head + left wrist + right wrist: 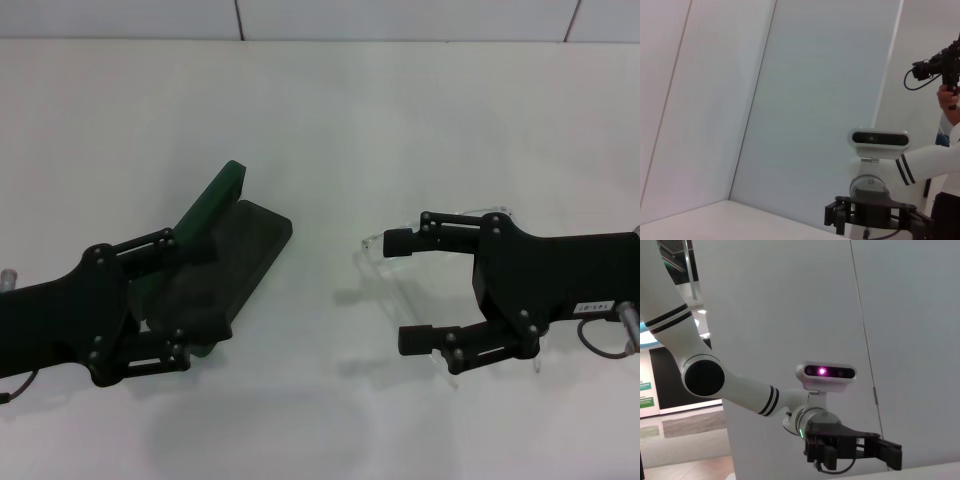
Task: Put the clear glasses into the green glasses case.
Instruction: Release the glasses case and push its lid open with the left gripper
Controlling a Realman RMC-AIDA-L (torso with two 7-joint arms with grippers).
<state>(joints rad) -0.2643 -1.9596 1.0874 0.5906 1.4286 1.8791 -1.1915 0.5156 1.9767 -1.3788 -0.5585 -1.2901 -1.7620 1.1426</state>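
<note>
The green glasses case (222, 195) lies open at the left of the white table, its green lid raised and its dark lining (235, 250) facing up. My left gripper (180, 300) is open, held well above the case. To the right, the clear glasses (372, 246) lie on the table, faint against the white. My right gripper (402, 290) is open over them, its fingers spread across the frame. Part of the glasses is hidden under that hand. The wrist views show neither the case nor the glasses.
A white wall (320, 18) stands at the table's far edge. Bare table lies between the case and the glasses. In the left wrist view the right arm's gripper (875, 216) shows, and a person (949, 100) stands far off. The right wrist view shows the left arm (740, 390).
</note>
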